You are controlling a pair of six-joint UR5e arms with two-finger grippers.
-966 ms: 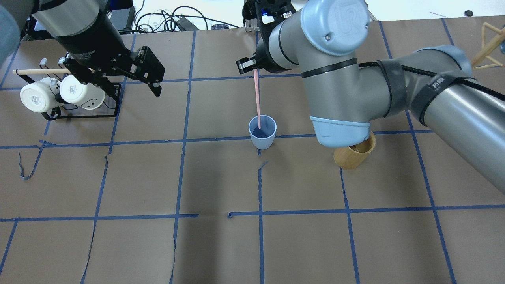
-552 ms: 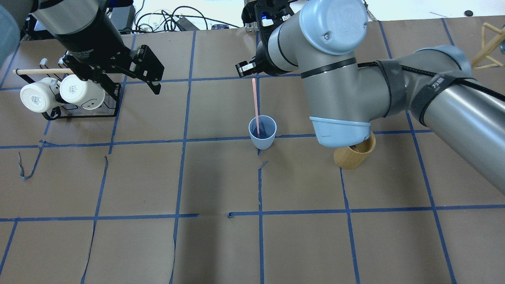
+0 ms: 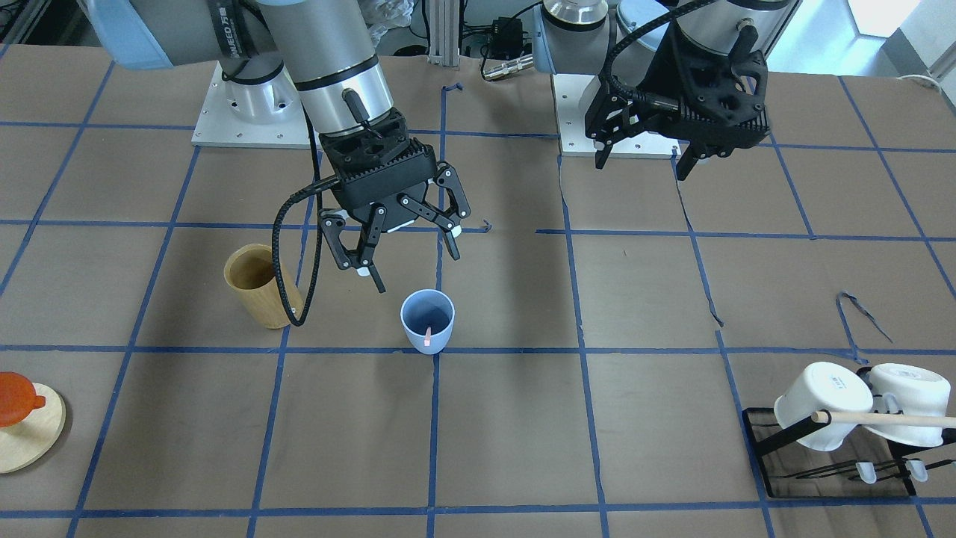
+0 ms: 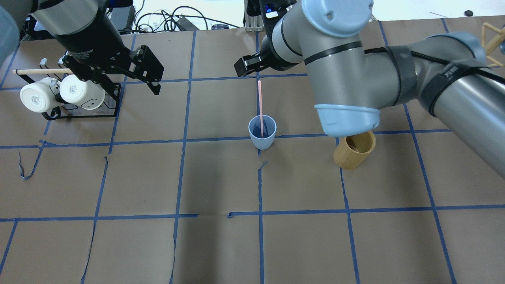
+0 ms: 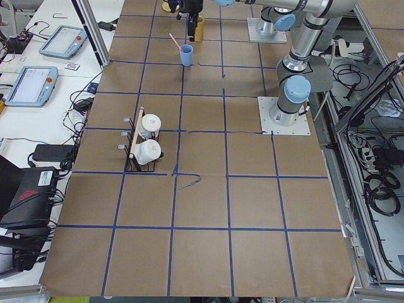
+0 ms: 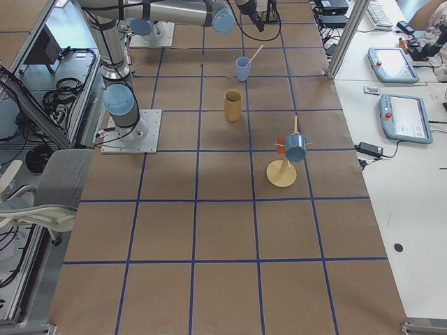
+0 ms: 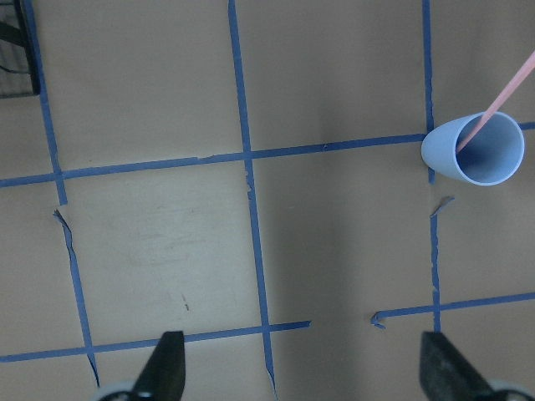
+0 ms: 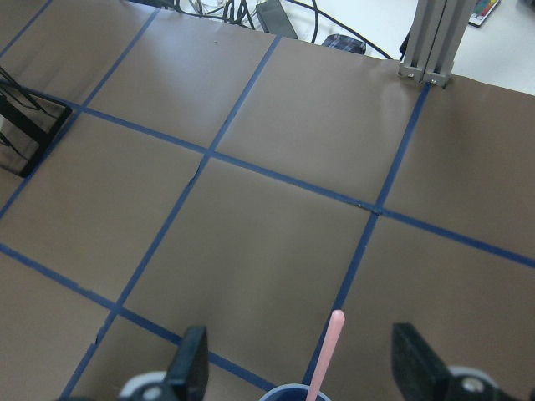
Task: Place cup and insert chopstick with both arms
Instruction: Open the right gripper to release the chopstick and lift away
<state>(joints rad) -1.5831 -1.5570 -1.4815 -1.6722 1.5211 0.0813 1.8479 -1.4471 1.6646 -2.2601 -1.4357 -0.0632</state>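
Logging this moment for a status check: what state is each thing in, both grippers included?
blue cup: upright on the table, chopstick inside.
pink chopstick: leaning in the blue cup, free of any gripper.
right gripper: open, empty, raised near the blue cup.
left gripper: open, empty.
bamboo cup: upright, apart from the blue cup.
white mugs: hanging sideways on the black rack.

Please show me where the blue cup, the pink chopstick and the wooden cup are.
blue cup (image 4: pixel 262 142), overhead exterior view, front wall.
pink chopstick (image 4: pixel 259 100), overhead exterior view, middle of shaft.
wooden cup (image 4: pixel 348 157), overhead exterior view, outer wall.
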